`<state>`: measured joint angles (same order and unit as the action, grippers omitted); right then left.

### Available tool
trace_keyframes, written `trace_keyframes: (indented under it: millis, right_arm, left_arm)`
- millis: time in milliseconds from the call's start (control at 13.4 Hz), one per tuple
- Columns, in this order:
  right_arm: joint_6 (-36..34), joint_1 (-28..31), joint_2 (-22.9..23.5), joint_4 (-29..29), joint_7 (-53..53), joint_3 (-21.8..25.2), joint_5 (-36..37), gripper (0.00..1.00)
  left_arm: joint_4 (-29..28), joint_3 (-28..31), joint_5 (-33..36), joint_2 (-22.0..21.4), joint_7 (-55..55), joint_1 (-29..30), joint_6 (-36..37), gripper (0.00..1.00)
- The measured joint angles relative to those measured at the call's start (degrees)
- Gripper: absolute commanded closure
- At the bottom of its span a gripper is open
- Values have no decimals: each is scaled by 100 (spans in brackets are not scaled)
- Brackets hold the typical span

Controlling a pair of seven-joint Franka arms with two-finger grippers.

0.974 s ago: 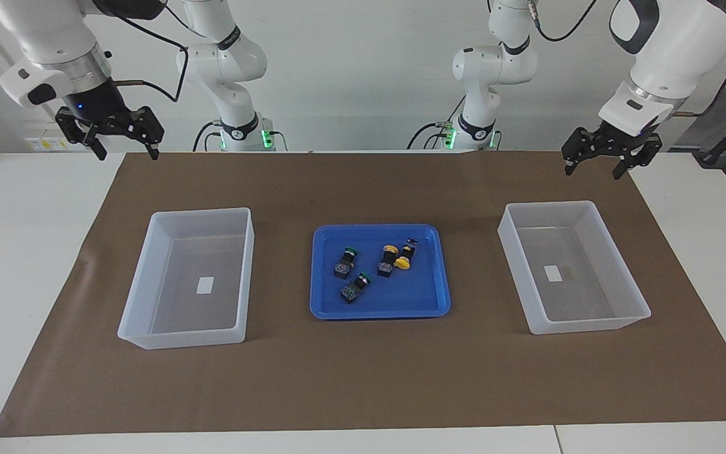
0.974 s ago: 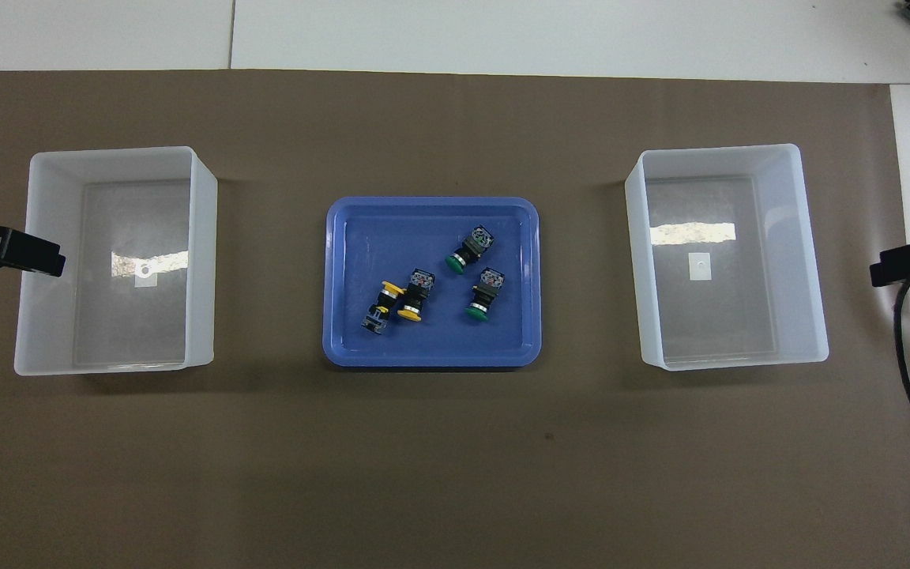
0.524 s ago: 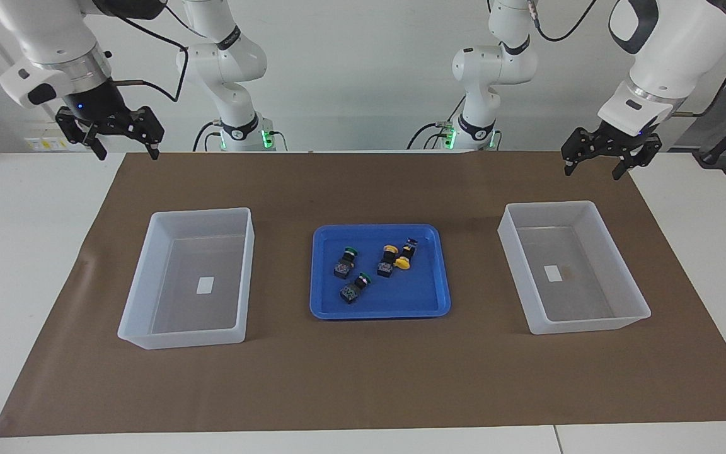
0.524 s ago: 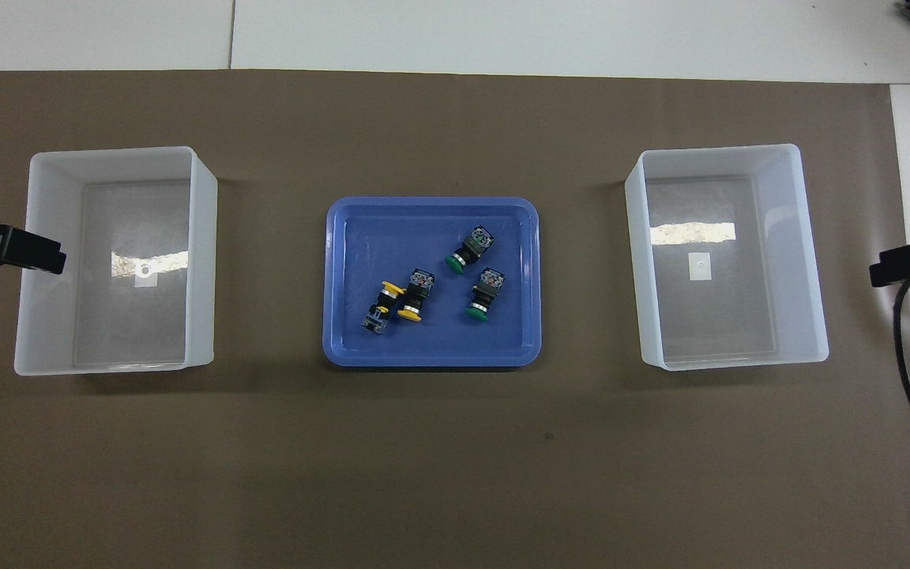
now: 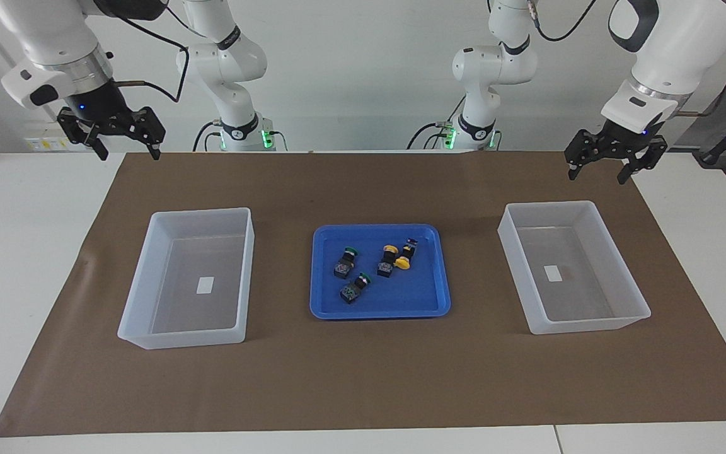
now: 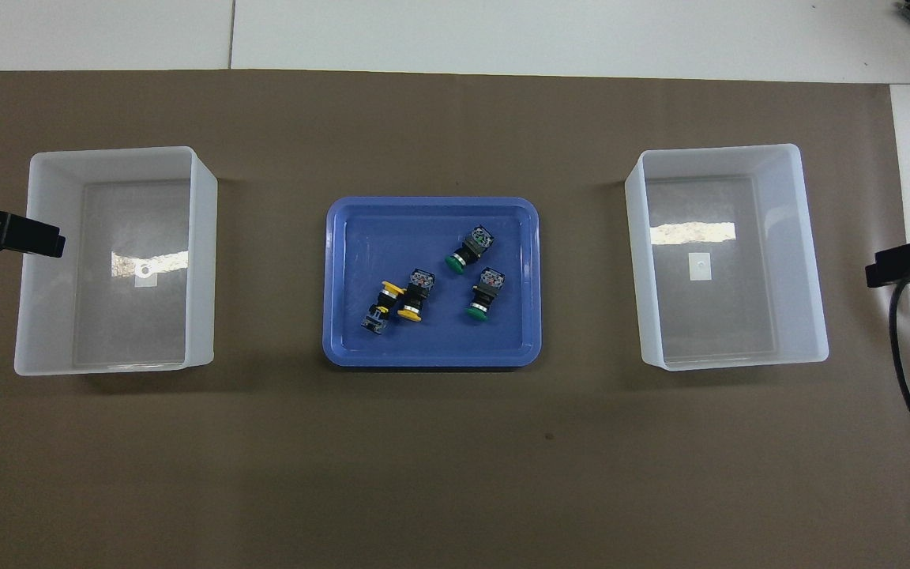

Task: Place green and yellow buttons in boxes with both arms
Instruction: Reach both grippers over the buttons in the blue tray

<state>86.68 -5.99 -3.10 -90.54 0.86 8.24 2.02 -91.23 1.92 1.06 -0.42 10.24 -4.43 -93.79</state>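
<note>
Two green buttons (image 5: 346,260) (image 5: 355,287) and two yellow buttons (image 5: 388,258) (image 5: 406,257) lie on their sides in the blue tray (image 5: 379,314). The overhead view shows the green buttons (image 6: 467,247) (image 6: 483,294) and the yellow buttons (image 6: 411,294) (image 6: 384,304) in the same tray (image 6: 431,359). One box (image 5: 552,205) (image 6: 115,150) stands toward the left arm's end and one box (image 5: 199,213) (image 6: 720,148) toward the right arm's end; each holds only a sticker. My left gripper (image 5: 596,176) (image 6: 5,237) hangs open by the left box's outer side. My right gripper (image 5: 130,153) (image 6: 909,265) hangs open by the mat's edge beside the right box.
A brown mat (image 5: 363,378) covers most of the white table (image 5: 23,252). The tray sits midway between the two boxes. A black cable (image 6: 909,356) loops down from the right arm at the table's edge.
The left gripper has drifted slightly while staying high and open; its tip shifted a little upward in the overhead view. The buttons, tray and boxes have not moved.
</note>
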Motion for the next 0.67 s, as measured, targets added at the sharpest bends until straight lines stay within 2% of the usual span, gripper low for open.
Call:
trace_keyframes:
  millis: [225, 524, 674]
  right_arm:
    - [296, -608, 3, -195, -1069, -29, -15, 0]
    - [1353, -1583, 97, -901, -2522, -83, -86, 0]
    - [1837, -1978, 363, -1104, -3078, -94, -328, 0]
  left_arm:
    - [-17, -14, 0, 0, -22, -247, -46, 0]
    - [-165, -26, -1, -9, -209, -733, -401, 0]
    - [-428, -38, -1, -30, -435, -1047, -726, 0]
